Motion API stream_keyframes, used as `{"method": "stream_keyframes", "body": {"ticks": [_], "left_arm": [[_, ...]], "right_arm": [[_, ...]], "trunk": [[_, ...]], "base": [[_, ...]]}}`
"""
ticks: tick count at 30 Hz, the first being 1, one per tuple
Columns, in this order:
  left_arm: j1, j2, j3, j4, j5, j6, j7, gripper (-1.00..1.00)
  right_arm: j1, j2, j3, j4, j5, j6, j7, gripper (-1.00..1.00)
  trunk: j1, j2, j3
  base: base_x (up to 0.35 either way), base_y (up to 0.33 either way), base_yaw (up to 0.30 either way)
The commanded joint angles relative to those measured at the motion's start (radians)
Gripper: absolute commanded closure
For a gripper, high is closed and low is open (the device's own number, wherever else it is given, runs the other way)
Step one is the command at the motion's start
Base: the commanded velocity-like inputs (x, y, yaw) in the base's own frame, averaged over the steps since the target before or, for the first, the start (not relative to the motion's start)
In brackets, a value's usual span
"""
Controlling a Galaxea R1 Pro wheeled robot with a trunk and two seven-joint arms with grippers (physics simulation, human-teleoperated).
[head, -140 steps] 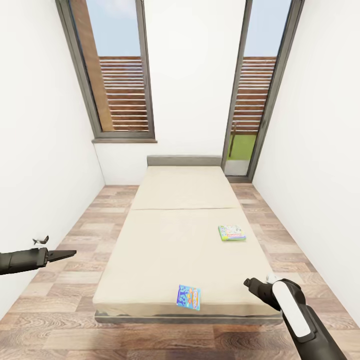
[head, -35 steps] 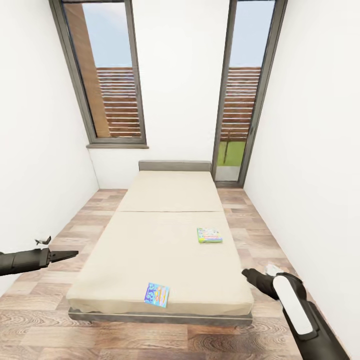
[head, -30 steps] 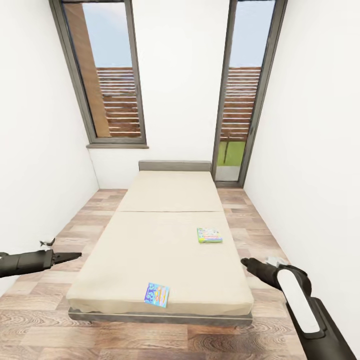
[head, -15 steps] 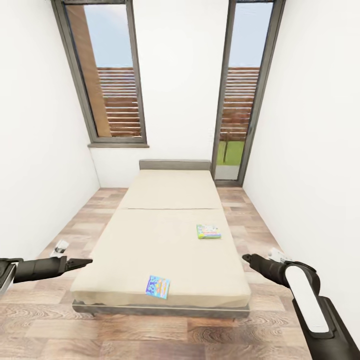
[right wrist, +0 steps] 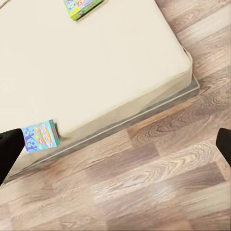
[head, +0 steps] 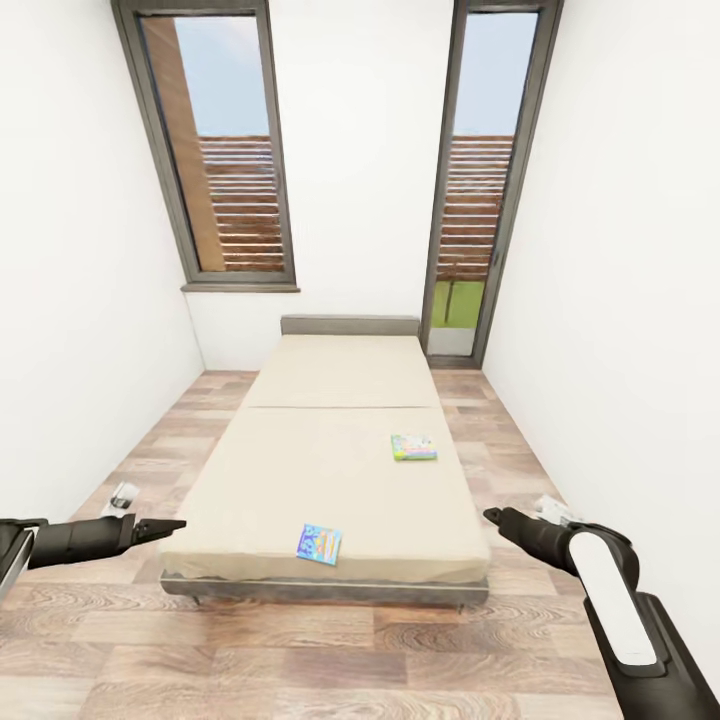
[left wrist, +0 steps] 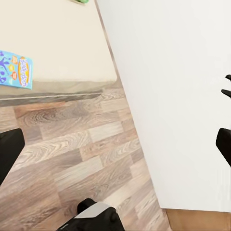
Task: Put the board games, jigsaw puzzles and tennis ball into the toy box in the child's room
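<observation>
Board games (head: 320, 544) untouched; both grippers spread, empty.

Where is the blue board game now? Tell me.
In the head view, the blue board game lies on the bed near its foot edge, nearer than the green and white game.

Bed (head: 330, 470): low and wide, beige mattress on a dark grey frame with a headboard at the far end. It stands ahead of and between the left hand (head: 170, 524) and the right hand (head: 497, 517).

Blue board game (head: 319, 544): small flat box, lying flat near the foot edge of the mattress, between the two hands.

Green and white board game (head: 414, 447): flat box, lying flat on the mattress, farther up, ahead of the right hand. The two boxes lie well apart.
</observation>
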Motion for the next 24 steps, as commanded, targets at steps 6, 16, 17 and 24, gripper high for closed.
{"method": "stream_keyframes", "body": {"ticks": [6,16,17,24], "left_arm": [[-0.001,0.001,0.002,0.028,-0.002,-0.022,-0.005,-1.0],[-0.001,-0.002,0.006,0.123,-0.001,-0.042,0.017,-1.0],[-0.001,-0.004,0.006,0.134,-0.001,-0.042,0.024,-1.0],[-0.002,-0.052,0.009,0.263,-0.001,-0.094,0.142,-1.0]], "right_arm": [[-0.001,0.0,0.005,-0.001,-0.015,-0.059,-0.01,-1.0],[-0.001,-0.002,0.0,-0.01,-0.014,-0.062,-0.011,-1.0],[-0.001,-0.003,-0.001,-0.011,-0.014,-0.061,-0.011,-1.0],[-0.001,-0.004,-0.001,-0.015,-0.015,-0.057,0.009,-1.0]], "trunk": [[0.0,-0.002,-0.002],[0.0,-0.002,-0.002],[0.0,-0.002,-0.002],[0.0,-0.002,-0.002]], "base": [[-0.042,0.0,0.0],[-0.001,0.0,0.0],[0.0,0.0,0.0],[0.0,0.0,0.0]]}}
